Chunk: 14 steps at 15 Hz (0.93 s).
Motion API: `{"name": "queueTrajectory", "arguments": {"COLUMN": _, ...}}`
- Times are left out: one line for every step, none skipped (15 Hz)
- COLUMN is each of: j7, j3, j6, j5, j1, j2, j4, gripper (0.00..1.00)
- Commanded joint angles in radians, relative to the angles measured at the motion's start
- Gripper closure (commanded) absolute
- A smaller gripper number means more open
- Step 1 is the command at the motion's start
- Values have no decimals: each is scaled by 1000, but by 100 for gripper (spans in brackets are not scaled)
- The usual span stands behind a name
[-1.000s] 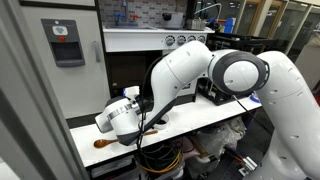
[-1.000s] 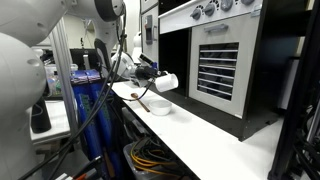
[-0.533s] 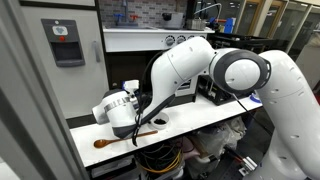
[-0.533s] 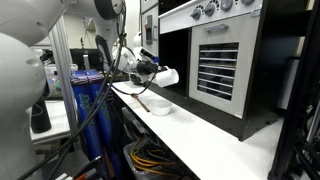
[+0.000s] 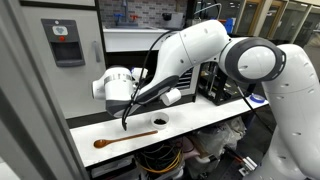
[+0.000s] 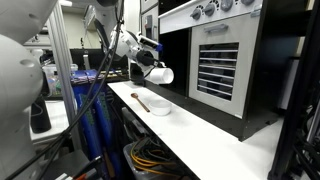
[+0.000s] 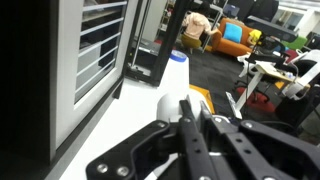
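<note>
My gripper (image 5: 158,97) hangs above the white table (image 5: 200,125), shut on the wall of a white cup (image 5: 172,97) that lies on its side in the air. In the wrist view the two black fingers (image 7: 183,118) stand close together with the white cup (image 7: 172,104) at their tips. Below on the table sit a small white bowl (image 5: 160,122) and a wooden spoon (image 5: 124,139). From the side, the gripper (image 6: 149,71) holds the cup (image 6: 161,75) well above the bowl (image 6: 158,107) and spoon (image 6: 141,101).
A light grey oven with a slatted front (image 6: 222,66) stands along the table's far side. Blue bins (image 6: 86,98) and cable bundles (image 6: 150,155) sit beside and under the table. A black box (image 5: 222,88) stands behind the arm.
The arm has risen and carried the cup up and away from the bowl and spoon, which stay where they were on the table.
</note>
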Motion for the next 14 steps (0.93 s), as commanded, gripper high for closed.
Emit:
{"name": "queueTrajectory", "arguments": {"j7": 124, "j3": 32, "j6": 35, "j5": 135, "j1": -52, "j2": -110, "j4": -38, "gripper": 98}}
{"name": "queueTrajectory", "arguments": {"j7": 157, "j3": 34, "j6": 47, "j5": 171, "j1": -62, "j2": -141, "j4": -49, "gripper": 98}}
{"name": "queueTrajectory", "arguments": {"j7": 197, "j3": 35, "j6": 61, "j5": 203, "j1": -70, "j2": -168, "j4": -58, "gripper": 98}}
{"name": "queueTrajectory", "arguments": {"j7": 237, "j3": 33, "j6": 79, "j5": 232, "j1": -78, "j2": -196, "j4": -71, "gripper": 98}}
{"name": "queueTrajectory", "arguments": {"j7": 274, "j3": 32, "j6": 98, "j5": 259, "j1": -85, "j2": -221, "j4": -80, "gripper": 98}}
{"name": "queueTrajectory", "arguments": {"j7": 320, "j3": 27, "j6": 117, "j5": 282, "j1": -91, "j2": -244, "j4": -91, "gripper": 98}}
{"name": "queueTrajectory", "arguments": {"j7": 355, "j3": 26, "j6": 146, "j5": 313, "j1": -102, "j2": -268, "j4": -105, "gripper": 98}}
{"name": "queueTrajectory", "arguments": {"j7": 399, "j3": 22, "j6": 172, "j5": 336, "j1": -110, "j2": -291, "j4": -121, "gripper": 98}}
{"name": "queueTrajectory", "arguments": {"j7": 440, "j3": 18, "j6": 206, "j5": 359, "j1": -120, "j2": -313, "j4": -140, "gripper": 98}}
{"name": "queueTrajectory", "arguments": {"j7": 479, "j3": 14, "j6": 241, "j5": 382, "j1": -131, "j2": -334, "j4": -159, "gripper": 98}}
{"name": "queueTrajectory", "arguments": {"j7": 520, "j3": 8, "j6": 278, "j5": 403, "j1": -142, "j2": -353, "j4": -180, "gripper": 98}}
{"name": "queueTrajectory", "arguments": {"j7": 559, "j3": 3, "j6": 322, "j5": 424, "j1": -154, "j2": -373, "j4": -206, "gripper": 98}}
{"name": "queueTrajectory", "arguments": {"j7": 602, "j3": -4, "j6": 362, "j5": 441, "j1": -163, "j2": -391, "j4": -230, "gripper": 98}}
{"name": "queueTrajectory", "arguments": {"j7": 644, "j3": -13, "j6": 403, "j5": 457, "j1": -172, "j2": -407, "j4": -256, "gripper": 98}}
